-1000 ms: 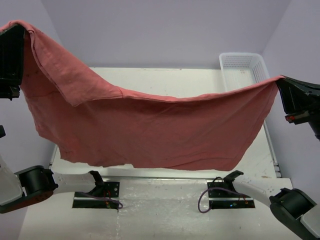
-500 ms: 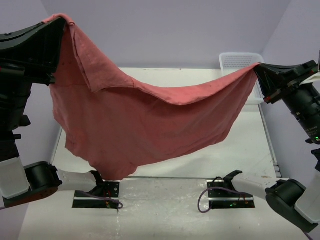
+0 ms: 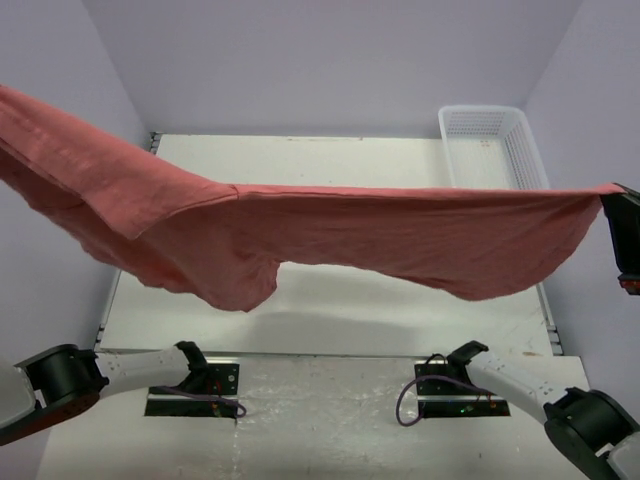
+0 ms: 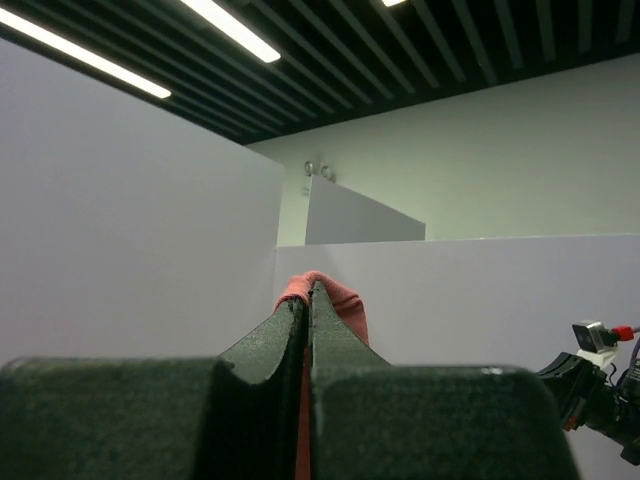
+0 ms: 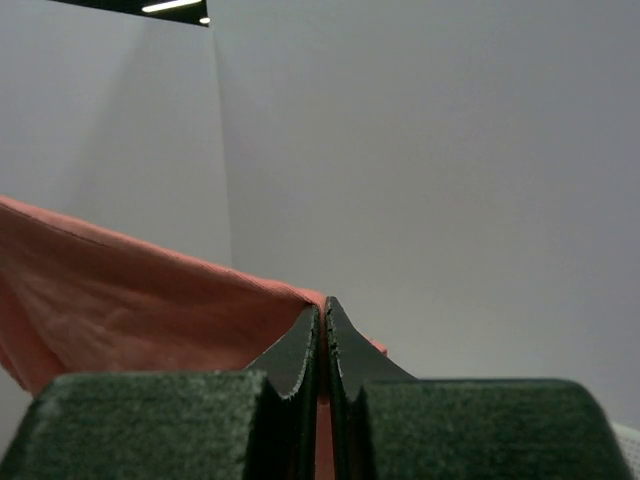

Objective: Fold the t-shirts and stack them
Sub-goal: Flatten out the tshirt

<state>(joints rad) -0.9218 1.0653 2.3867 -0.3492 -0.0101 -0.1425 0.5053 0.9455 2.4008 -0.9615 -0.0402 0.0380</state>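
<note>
One brick-red t-shirt (image 3: 330, 235) hangs stretched wide in the air above the white table (image 3: 330, 160), from the far left edge of the top view to the far right. My left gripper (image 4: 308, 290) is shut on one corner of the shirt (image 4: 340, 298); it is out of the top view. My right gripper (image 5: 322, 305) is shut on the opposite corner of the shirt (image 5: 140, 300); only its black tip (image 3: 626, 225) shows at the right edge of the top view. A sleeve flap (image 3: 130, 190) folds over at the left, and the loose hem (image 3: 240, 285) sags in the middle.
A white mesh basket (image 3: 490, 140) stands at the table's back right corner. Lilac walls close in the table on three sides. Both arm bases (image 3: 200, 380) sit at the near edge.
Both grippers swung outward, pulling the shirt taut and nearly horizontal. The hanging lower part has lifted up off the front of the table. The left gripper has left the top view.
</note>
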